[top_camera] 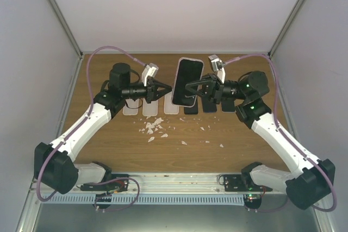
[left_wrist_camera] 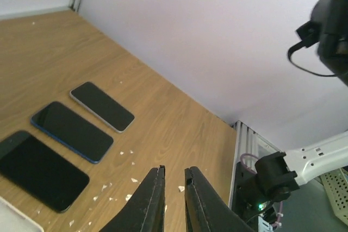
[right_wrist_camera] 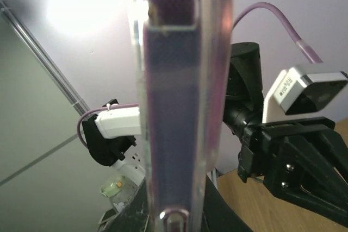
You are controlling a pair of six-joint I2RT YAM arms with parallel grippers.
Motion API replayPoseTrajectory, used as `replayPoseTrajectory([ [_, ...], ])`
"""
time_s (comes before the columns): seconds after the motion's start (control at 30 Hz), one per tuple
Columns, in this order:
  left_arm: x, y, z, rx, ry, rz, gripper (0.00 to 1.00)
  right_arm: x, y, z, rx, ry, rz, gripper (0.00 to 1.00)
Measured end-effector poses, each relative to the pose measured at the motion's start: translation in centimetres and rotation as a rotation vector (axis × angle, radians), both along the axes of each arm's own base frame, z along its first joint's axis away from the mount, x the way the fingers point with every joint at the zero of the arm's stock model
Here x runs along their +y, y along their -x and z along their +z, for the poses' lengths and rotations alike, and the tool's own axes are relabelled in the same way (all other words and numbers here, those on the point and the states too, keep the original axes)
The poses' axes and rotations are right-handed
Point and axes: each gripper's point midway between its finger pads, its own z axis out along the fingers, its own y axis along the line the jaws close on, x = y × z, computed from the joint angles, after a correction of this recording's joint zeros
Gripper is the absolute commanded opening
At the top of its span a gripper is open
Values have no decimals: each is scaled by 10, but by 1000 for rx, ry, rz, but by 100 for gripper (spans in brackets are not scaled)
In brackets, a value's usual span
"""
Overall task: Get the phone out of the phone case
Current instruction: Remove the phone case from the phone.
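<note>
The phone (top_camera: 186, 82), dark-screened in a clear, pale-rimmed phone case (top_camera: 189, 58), is held up above the middle of the table. My right gripper (top_camera: 189, 88) is shut on its right edge. The right wrist view shows the phone (right_wrist_camera: 174, 107) edge-on inside the case (right_wrist_camera: 215, 80), rising from between that gripper (right_wrist_camera: 176, 213). My left gripper (top_camera: 168, 92) points at the phone's left edge, its tips close beside it. In the left wrist view this gripper (left_wrist_camera: 174, 173) has its fingers drawn together to a thin slit with nothing in it.
A row of pale cases (top_camera: 151, 110) and dark phones (top_camera: 209, 106) lies on the wooden table behind the held phone. White fragments (top_camera: 155, 129) are scattered in front. Three of those phones (left_wrist_camera: 72, 131) show in the left wrist view. Walls enclose the table on three sides.
</note>
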Motion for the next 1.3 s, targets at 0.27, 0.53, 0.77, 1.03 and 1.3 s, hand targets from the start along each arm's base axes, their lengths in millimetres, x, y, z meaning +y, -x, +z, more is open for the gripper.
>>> replayPoseTrajectory([
  [0.27,2,14,7,7,37,-64,45,-2,-7,3,-59,34,-64,1],
  [0.53,8,50,52,-98,132,-149,58,-13,-30,2,-143,95,-265,1],
  [0.77,-4,37,54,-64,131,-135,59,-13,-37,-7,-149,128,-301,0],
  [1.03,-11,25,51,-64,102,-85,42,-11,-38,-10,-152,140,-308,1],
  [1.3,-8,13,42,-98,48,-4,24,-10,-51,-19,-117,157,-341,1],
])
